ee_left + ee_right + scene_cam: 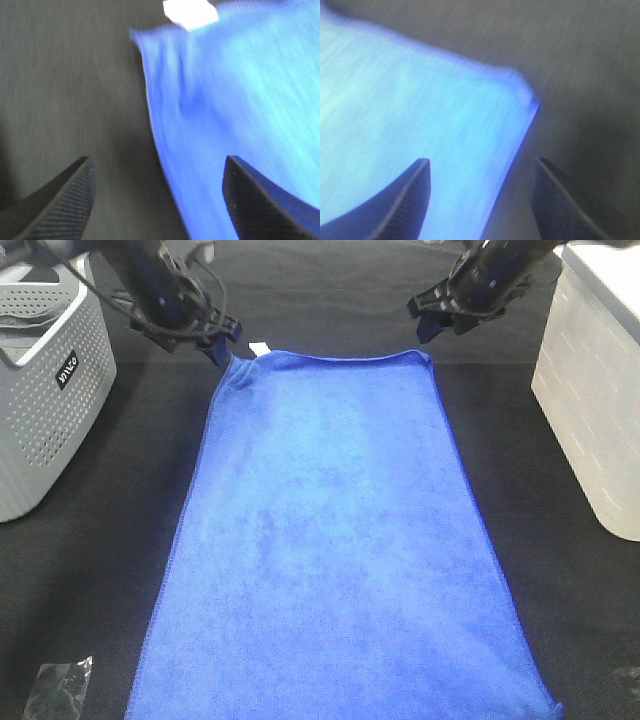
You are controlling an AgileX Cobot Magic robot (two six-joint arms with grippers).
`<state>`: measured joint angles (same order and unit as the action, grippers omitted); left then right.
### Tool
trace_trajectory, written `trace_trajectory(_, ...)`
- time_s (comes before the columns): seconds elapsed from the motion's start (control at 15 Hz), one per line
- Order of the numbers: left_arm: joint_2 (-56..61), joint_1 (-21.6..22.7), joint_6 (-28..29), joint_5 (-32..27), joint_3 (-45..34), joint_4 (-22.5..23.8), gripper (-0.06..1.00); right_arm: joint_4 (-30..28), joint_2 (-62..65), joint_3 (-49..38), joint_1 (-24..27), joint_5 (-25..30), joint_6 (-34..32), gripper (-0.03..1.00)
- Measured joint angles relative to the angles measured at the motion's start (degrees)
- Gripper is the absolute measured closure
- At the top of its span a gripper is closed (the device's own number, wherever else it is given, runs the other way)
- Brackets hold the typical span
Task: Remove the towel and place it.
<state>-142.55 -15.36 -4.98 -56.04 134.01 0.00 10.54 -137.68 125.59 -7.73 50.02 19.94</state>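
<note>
I see the towel (335, 540), royal blue and fuzzy, spread flat on the dark table cloth (90, 590), its long axis running from the far edge near both arms down to the near edge of the exterior view, where its bottom hem runs partly out of frame. Far edge lies roughly straight w/ a slight pucker at the far left corner; the white tag (260, 348) sits at that corner, on the cloth just beyond the hem. Left gripper (222, 343) hangs just above that corner, jaws apart, nothing between them; in my left wrist view the two black ribbed fingers (60, 205) stand wide, one over bare cloth, the other over blue pile, towel edge running between them, and I can't tell whether either tip touches the fabric. Right gripper (438, 322) hangs just past the far right corner, also spread and empty; right wrist view shows its fingers (400, 205) straddling the towel's side hem, corner tip ahead of them, pic blurred. Grey perforated basket (45, 400) w/ a black label stands at the left side of the table, well apart from the towel. White bin (590, 390) stands at the right, also apart. Crumpled clear plastic bit (58, 690) lies at near left, beside the towel's near corner.
</note>
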Motion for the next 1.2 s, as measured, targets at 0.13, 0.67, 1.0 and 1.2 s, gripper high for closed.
trace_trajectory(0.13, 3.5, 0.0, 1.78, -8.08, 1.32, -0.63, 0.26, -0.11, 3.9, 0.0, 0.0, 10.83, -2.46, 0.37)
trace_trajectory(0.67, 13.98, 4.98, 7.1, -13.46, 3.09, -0.63, 0.26, -7.51, 16.67, 0.0, 0.0, 19.77, -14.95, 0.37)
trace_trajectory(1.0, 25.32, 17.3, 7.51, -13.52, -7.39, 0.0, 0.26, -9.45, 25.04, 0.11, 4.64, 19.88, -16.21, 0.37)
trace_trajectory(1.2, 32.2, 21.94, 6.02, -13.64, -15.93, 0.46, 0.26, -7.39, 27.27, -0.74, 8.31, 19.88, -16.21, 0.37)
